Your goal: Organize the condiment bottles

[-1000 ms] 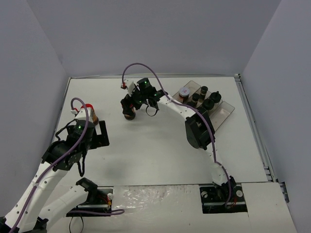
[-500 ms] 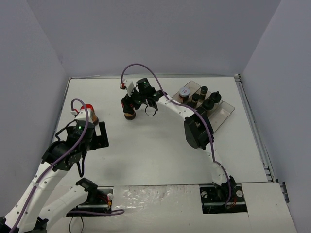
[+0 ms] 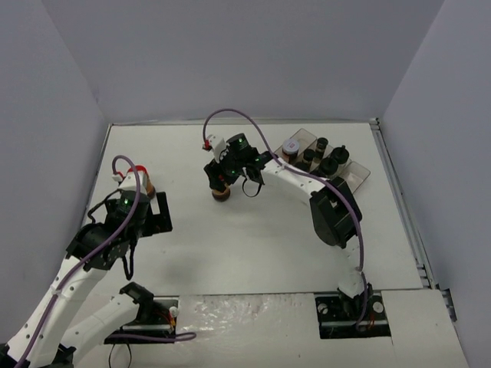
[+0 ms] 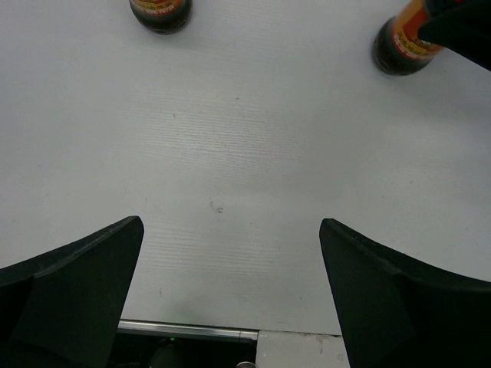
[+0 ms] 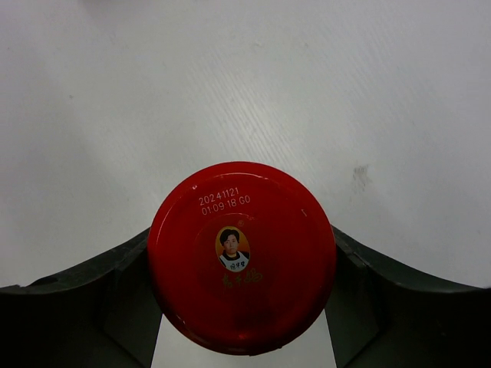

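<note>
My right gripper [image 3: 222, 182] is shut on a red-capped condiment bottle [image 5: 242, 257] with brown contents, a finger [image 5: 92, 295] pressed against each side below the cap. That bottle [image 3: 222, 192] is upright at the table's back middle; the left wrist view catches its lower part [image 4: 403, 47]. A second red-capped bottle [image 3: 146, 182] stands at the left, its base [image 4: 159, 11] ahead of my left gripper. My left gripper [image 3: 158, 215] is open over bare table [image 4: 230, 226], holding nothing. Several black-capped bottles [image 3: 330, 162] and a white-lidded one [image 3: 290, 146] stand in the tray.
A clear plastic compartment tray [image 3: 351, 182] lies at the back right, its near compartments bare. Grey walls close off the back and both sides of the white table [image 3: 245, 245]. A purple cable loops over each arm.
The right gripper has closed on the red-capped bottle and carried it a short way right and toward the near side. The left arm has not moved.
</note>
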